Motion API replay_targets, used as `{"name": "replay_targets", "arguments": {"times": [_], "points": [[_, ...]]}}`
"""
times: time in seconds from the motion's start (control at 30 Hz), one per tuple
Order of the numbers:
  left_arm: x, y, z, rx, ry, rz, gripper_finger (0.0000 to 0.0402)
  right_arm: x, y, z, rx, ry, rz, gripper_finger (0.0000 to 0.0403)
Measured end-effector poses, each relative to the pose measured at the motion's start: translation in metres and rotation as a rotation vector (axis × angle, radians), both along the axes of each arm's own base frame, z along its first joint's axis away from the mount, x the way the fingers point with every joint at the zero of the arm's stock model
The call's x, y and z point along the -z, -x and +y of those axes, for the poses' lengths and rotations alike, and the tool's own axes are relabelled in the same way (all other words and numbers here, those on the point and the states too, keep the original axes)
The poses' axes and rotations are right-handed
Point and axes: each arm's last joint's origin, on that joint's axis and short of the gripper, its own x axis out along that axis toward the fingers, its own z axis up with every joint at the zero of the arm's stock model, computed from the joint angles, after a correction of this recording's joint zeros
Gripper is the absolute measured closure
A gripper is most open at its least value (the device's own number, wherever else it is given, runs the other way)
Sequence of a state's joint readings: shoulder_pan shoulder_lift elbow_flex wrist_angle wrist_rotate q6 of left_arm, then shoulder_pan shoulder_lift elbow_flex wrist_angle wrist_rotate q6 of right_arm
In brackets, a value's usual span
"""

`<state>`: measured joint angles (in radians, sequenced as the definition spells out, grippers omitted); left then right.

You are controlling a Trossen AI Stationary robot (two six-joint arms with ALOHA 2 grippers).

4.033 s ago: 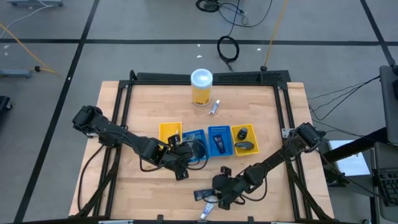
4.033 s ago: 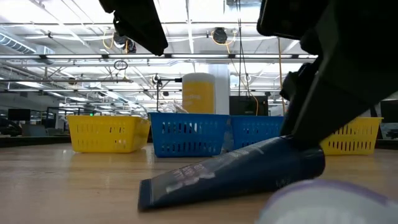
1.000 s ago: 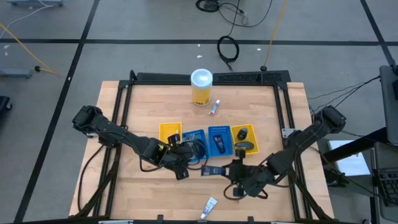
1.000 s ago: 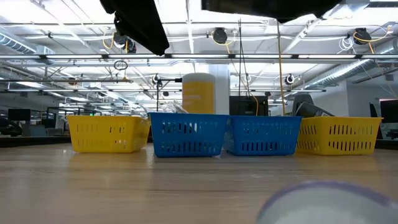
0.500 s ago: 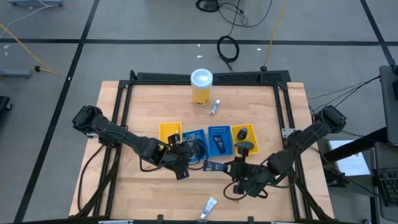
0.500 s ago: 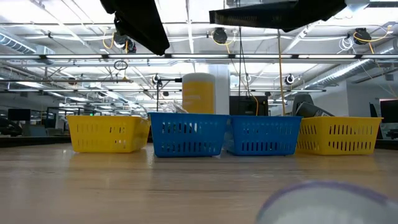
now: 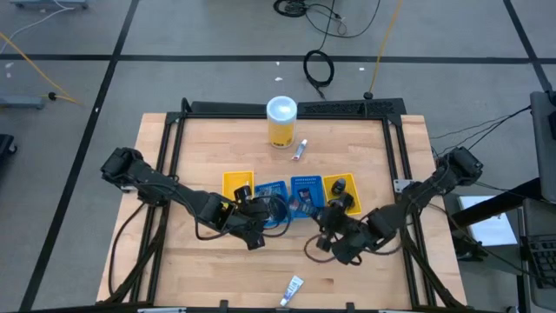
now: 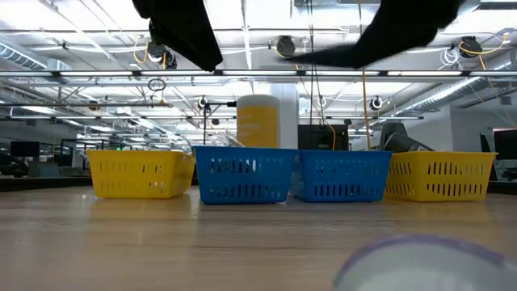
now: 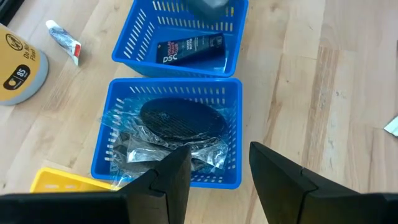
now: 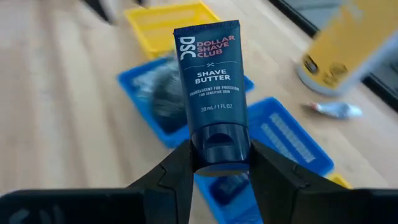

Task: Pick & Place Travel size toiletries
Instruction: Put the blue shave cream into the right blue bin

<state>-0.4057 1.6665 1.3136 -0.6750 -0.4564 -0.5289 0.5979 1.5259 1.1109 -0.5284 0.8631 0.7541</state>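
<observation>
1. My right gripper [image 10: 214, 163] pinches a dark shave-butter tube [image 10: 209, 93] by its cap end, the crimped end pointing away from my wrist. In the high view my right gripper [image 7: 323, 217] sits at the near edge of the basket row, by the right-hand blue basket [image 7: 305, 185].
2. That blue basket already holds one matching dark tube [image 9: 188, 48], so I judge it to be the target. I should bring my tube over its open middle, not its wall.
3. I want the tube lying along the basket's long side, next to the one inside, so it does not bridge the rim.
4. I should lower until the crimped end is below the rim before spreading my fingers; a drop from high up could bounce it out.
5. My left gripper [image 9: 214, 180] hangs with fingers parted and empty just over the other blue basket [image 9: 231, 134] of wrapped black discs [image 9: 180, 118]. I must keep clear of it.
6. One white tube [image 7: 292, 285] lies near the table's front edge, another [image 7: 301, 149] beside the yellow canister [image 7: 281, 123]; both are left to do.
</observation>
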Motion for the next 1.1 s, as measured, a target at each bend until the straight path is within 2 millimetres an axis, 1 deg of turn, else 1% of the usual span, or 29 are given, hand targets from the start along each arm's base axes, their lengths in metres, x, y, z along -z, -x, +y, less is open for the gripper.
{"name": "replay_targets", "arguments": {"times": [0.23,0.3,0.4,0.5,0.77,0.97,1.03,1.1], "points": [[-0.002,-0.003,-0.001,0.008,0.011,-0.04,0.0241,0.032,-0.001,-0.031,0.162,-0.051,0.002,0.0285],[-0.003,-0.005,-0.002,0.02,0.008,-0.053,0.0241,0.038,-0.001,-0.039,0.2,-0.078,0.001,0.0285],[-0.004,-0.006,-0.002,0.022,0.012,-0.067,0.0241,0.048,-0.001,-0.048,0.215,-0.133,0.02,0.0285],[-0.004,-0.006,-0.003,0.025,0.012,-0.071,0.0241,0.056,-0.002,-0.054,0.231,-0.157,-0.006,0.0285],[-0.005,-0.007,-0.003,0.027,0.013,-0.078,0.0241,0.063,-0.005,-0.067,0.236,-0.201,0.025,0.0285],[-0.005,-0.007,-0.003,0.027,0.014,-0.078,0.0241,0.065,-0.006,-0.069,0.226,-0.217,0.053,0.0284],[-0.005,-0.007,-0.003,0.033,0.009,-0.078,0.0241,0.065,-0.006,-0.069,0.228,-0.215,0.053,0.0264],[-0.005,-0.007,-0.003,0.037,0.006,-0.077,0.0241,0.065,-0.006,-0.07,0.23,-0.213,0.05,0.0233]]}}
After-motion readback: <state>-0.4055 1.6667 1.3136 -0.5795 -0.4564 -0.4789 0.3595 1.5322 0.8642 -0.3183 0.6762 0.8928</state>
